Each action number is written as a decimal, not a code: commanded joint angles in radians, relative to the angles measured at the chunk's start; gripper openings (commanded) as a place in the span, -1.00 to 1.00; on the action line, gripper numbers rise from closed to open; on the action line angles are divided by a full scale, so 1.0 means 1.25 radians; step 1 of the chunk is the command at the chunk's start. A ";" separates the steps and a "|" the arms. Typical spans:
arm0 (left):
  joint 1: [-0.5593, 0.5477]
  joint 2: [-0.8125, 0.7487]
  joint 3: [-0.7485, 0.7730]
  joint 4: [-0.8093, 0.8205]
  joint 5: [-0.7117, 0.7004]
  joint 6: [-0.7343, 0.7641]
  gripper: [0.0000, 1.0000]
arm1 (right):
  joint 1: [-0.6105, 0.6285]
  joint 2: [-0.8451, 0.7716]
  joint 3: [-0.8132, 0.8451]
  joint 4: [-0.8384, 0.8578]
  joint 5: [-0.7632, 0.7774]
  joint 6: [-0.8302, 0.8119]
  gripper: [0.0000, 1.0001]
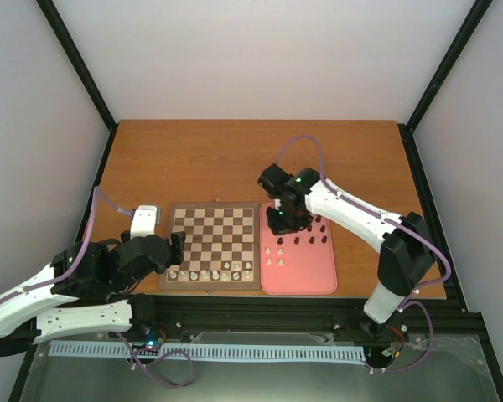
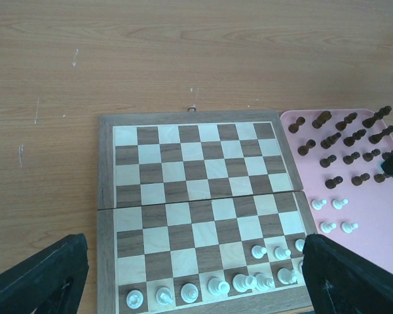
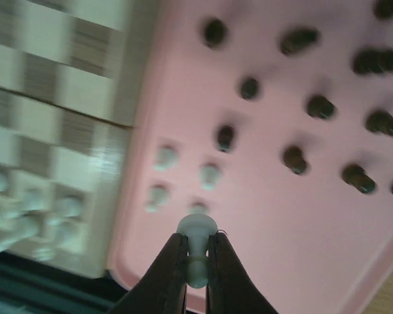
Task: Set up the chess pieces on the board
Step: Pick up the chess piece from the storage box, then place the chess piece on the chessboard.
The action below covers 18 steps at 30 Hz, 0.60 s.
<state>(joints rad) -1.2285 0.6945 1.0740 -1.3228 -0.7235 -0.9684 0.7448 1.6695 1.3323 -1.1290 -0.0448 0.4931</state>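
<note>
The wooden board point(image 1: 214, 234) lies between the arms, with cream-white chess pieces point(image 2: 216, 286) along its near row and three white pawns point(image 2: 259, 251) in front of them. Dark pieces point(image 2: 344, 140) and several white pawns point(image 2: 334, 216) stand on the pink tray point(image 1: 306, 276). My right gripper point(image 3: 196, 261) is shut on a white pawn point(image 3: 196, 232) and holds it above the tray point(image 3: 281, 216), over its left part point(image 1: 281, 222). My left gripper point(image 2: 193, 261) hangs open over the board's near left edge point(image 1: 178, 249), holding nothing.
The pink tray touches the board's right side. A small white-grey block point(image 1: 146, 216) sits on my left arm, left of the board. Bare wooden tabletop point(image 1: 251, 159) stretches behind both. Black frame posts point(image 1: 75, 59) stand at the corners.
</note>
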 commanded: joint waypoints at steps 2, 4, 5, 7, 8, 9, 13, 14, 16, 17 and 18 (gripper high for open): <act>0.004 -0.015 0.005 0.011 0.002 0.009 0.99 | 0.111 0.077 0.188 -0.065 -0.029 0.033 -0.92; 0.004 -0.017 0.014 0.001 0.001 0.009 0.99 | 0.152 0.138 0.256 -0.054 -0.046 0.041 -0.92; 0.005 -0.019 0.020 -0.007 -0.001 0.006 1.00 | 0.169 0.170 0.289 -0.048 -0.056 0.043 -0.92; 0.005 -0.027 0.036 -0.032 -0.008 -0.008 1.00 | 0.201 0.232 0.357 -0.039 -0.076 0.044 -0.92; 0.004 -0.034 0.044 -0.046 -0.013 -0.017 1.00 | 0.216 0.265 0.391 -0.039 -0.083 0.045 -0.92; 0.005 -0.044 0.051 -0.058 -0.018 -0.025 1.00 | 0.234 0.291 0.423 -0.041 -0.091 0.045 -0.92; 0.005 -0.096 0.066 -0.104 -0.042 -0.060 0.99 | 0.273 0.374 0.512 -0.052 -0.116 0.044 -0.92; 0.005 -0.108 0.068 -0.111 -0.046 -0.064 1.00 | 0.282 0.387 0.523 -0.053 -0.121 0.043 -0.92; 0.004 -0.122 0.071 -0.130 -0.053 -0.075 0.99 | 0.293 0.405 0.530 -0.050 -0.134 0.042 -0.92; 0.005 -0.125 0.073 -0.141 -0.055 -0.079 1.00 | 0.297 0.414 0.528 -0.049 -0.137 0.041 -0.92; 0.005 -0.126 0.074 -0.144 -0.054 -0.080 0.99 | 0.301 0.422 0.528 -0.048 -0.139 0.041 -0.92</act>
<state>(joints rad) -1.2285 0.5507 1.1351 -1.4288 -0.7582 -1.0286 1.0992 2.1731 1.9572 -1.1645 -0.1829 0.5388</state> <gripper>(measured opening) 0.998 0.049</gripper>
